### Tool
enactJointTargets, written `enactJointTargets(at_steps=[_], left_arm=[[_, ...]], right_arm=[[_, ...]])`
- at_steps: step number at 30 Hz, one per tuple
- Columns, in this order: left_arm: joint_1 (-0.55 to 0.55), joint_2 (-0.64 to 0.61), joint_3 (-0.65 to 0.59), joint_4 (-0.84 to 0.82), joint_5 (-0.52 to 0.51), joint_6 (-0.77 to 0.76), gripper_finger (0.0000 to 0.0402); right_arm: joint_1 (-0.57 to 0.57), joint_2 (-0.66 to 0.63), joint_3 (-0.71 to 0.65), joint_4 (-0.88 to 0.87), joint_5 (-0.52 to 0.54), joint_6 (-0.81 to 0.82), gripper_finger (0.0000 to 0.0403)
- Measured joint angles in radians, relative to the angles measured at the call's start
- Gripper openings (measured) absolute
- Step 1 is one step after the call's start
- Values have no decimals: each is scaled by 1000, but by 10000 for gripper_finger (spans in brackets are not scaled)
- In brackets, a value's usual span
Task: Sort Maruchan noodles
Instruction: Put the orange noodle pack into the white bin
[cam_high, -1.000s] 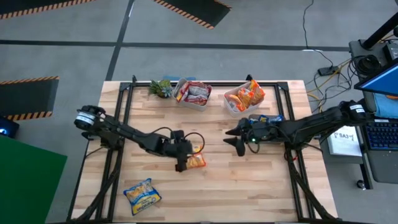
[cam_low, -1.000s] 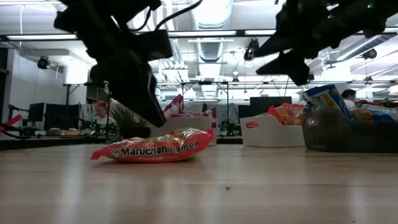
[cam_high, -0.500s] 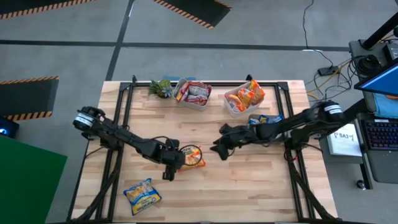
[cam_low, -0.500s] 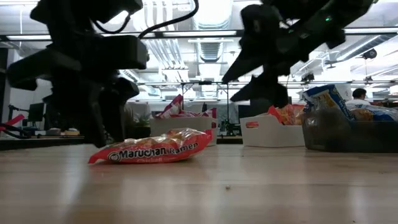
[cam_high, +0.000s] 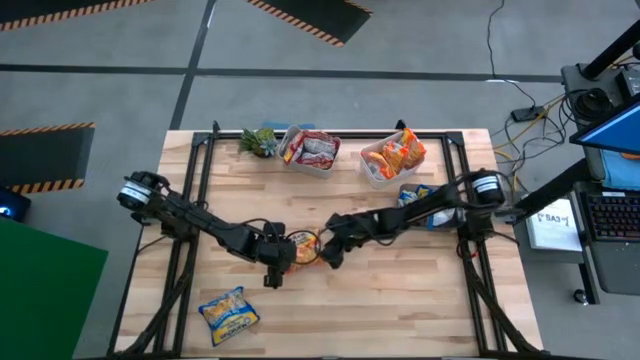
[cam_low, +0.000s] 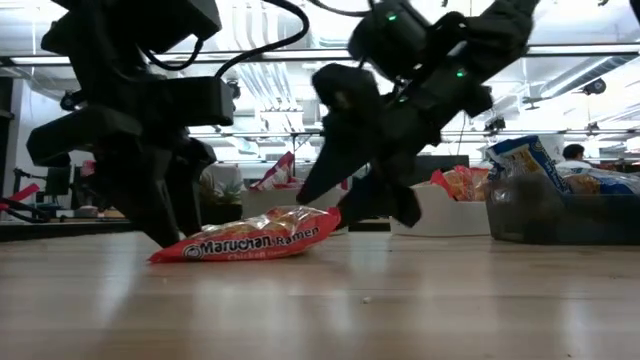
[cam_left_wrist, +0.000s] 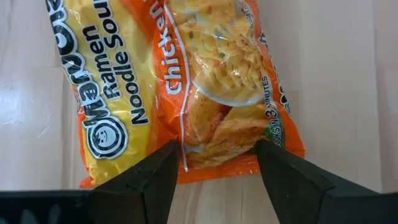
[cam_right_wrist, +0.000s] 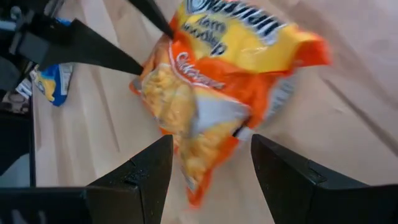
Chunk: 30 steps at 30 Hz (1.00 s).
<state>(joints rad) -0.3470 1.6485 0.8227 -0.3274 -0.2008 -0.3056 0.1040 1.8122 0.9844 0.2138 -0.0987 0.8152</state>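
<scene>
An orange-and-yellow Maruchan noodle packet (cam_high: 305, 245) lies flat on the wooden table's middle (cam_low: 250, 240). My left gripper (cam_high: 278, 262) points steeply down at the packet's left end, open. In its wrist view the fingertips (cam_left_wrist: 166, 157) stand over that end's sealed edge (cam_left_wrist: 217, 168). My right gripper (cam_high: 328, 250) slants down at the packet's right end (cam_low: 335, 215), open. That crinkled end (cam_right_wrist: 205, 180) shows between its two fingers without touching them. A blue-and-yellow packet (cam_high: 228, 312) lies near the table's front left. My left gripper comes at the orange packet's left end (cam_left_wrist: 217, 168) steeply from above, with its fingertips over the packet's face beside the seal. I cannot tell whether they touch it. The packet lies flat on the table.
At the far edge stand a clear tub (cam_high: 312, 150) of pink-red packets, a tub (cam_high: 392, 160) of orange ones and a small green plant (cam_high: 258, 140). A third tub (cam_high: 425, 192) with blue packets stands at the right, under my right arm. Bare wood lies along the near edge.
My right gripper has swung from the table's right toward its left and down to the orange packet's right end, rolling as it went. My left gripper has drawn back a little toward the left, tipped steeper and sunk at the packet's left end.
</scene>
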Motion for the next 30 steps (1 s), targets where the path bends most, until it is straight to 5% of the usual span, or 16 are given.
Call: enactJointTargets(at_steps=[14, 30], left_arm=[[0, 0, -1, 14, -1, -10, 203], [0, -24, -1, -17, -29, 6, 203]], right_arm=[[-18, 168, 180, 6, -18, -68, 199], [-24, 127, 174, -50, -41, -171, 32]])
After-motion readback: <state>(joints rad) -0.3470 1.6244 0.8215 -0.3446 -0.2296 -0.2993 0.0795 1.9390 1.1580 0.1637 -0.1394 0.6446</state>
